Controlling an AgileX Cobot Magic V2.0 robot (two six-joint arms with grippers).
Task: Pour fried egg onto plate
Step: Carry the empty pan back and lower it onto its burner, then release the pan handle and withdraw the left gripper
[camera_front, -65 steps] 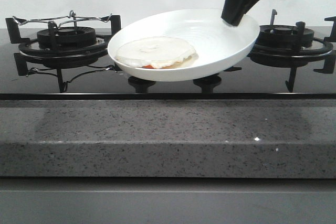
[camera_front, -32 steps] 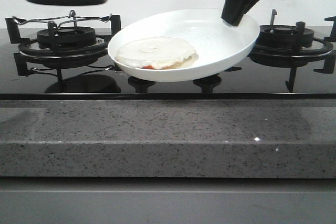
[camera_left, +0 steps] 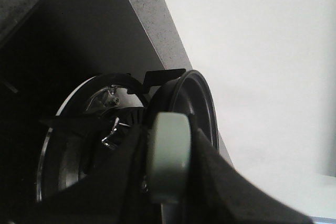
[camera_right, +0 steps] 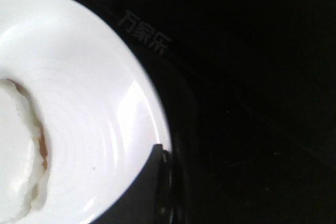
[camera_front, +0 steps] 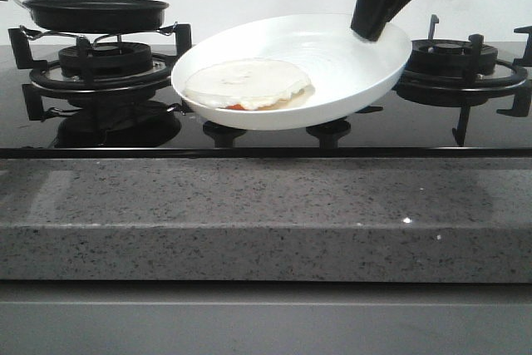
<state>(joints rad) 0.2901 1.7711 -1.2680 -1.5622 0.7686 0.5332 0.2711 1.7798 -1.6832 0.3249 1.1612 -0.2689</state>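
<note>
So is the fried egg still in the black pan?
No, the fried egg lies on the white plate, while the black pan sits over the left burner.

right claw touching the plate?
Touching. The front view shows the right claw clamped on the far rim of the plate, which hangs tilted above the stove; the right wrist view agrees.

Front view: I look low and level across the bench (camera_front: pixel 266 222) edge toward the back wall, at middling range.
Left wrist view: very close, sighting along the frying pan (camera_left: pixel 191 108) handle toward the left burner (camera_left: pixel 79 140).
Right wrist view: very close, looking down on the plate (camera_right: pixel 94 108) rim.
Shared: plate (camera_front: pixel 332 64) and frying pan (camera_front: pixel 96 12) each appear in front view too.
</note>
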